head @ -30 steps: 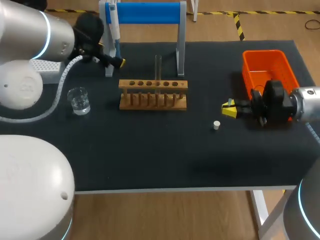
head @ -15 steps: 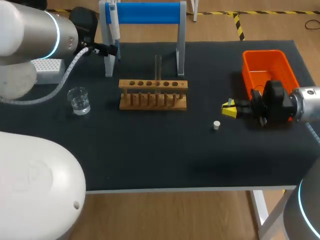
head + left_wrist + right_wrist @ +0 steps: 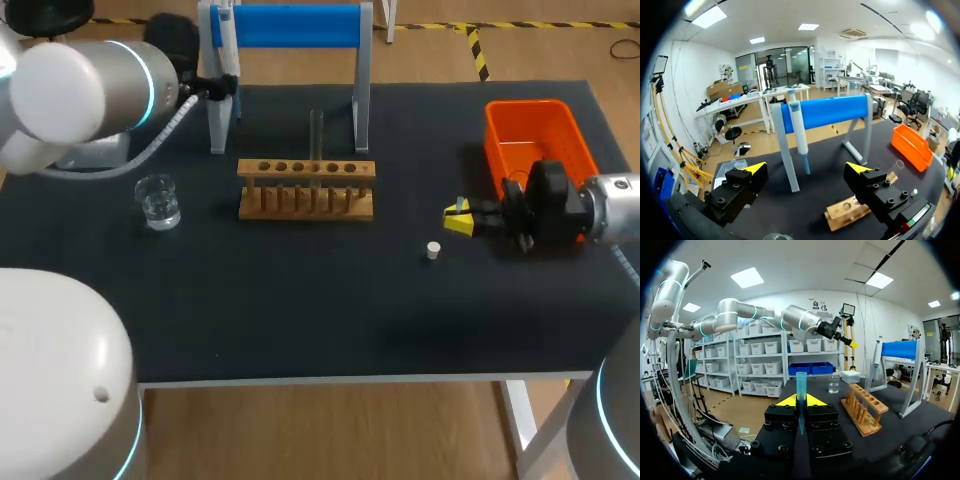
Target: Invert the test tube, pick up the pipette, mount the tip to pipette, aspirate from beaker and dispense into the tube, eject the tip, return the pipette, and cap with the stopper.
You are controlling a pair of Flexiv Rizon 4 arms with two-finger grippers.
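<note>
Black tabletop [image 3: 300, 310]. Wooden rack [image 3: 306, 190] in middle, test tube [image 3: 316, 135] standing in it. Beaker [image 3: 158, 200] near left edge. Pipette [image 3: 799, 127] hangs on blue stand [image 3: 290, 25] at far edge. Left claw [image 3: 807, 169] wide apart, holding nothing, pipette just ahead. Right claw [image 3: 800, 400] near orange bin [image 3: 525, 105] at right edge, pinched together on blue tip [image 3: 801, 382]. White stopper [image 3: 433, 250] close by.

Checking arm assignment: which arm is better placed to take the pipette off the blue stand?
Left. The left end effector, open, faces the white-and-blue pipette hanging on the blue-barred stand, close ahead. The right end effector is far across the table, shut on a translucent blue pipette tip.
</note>
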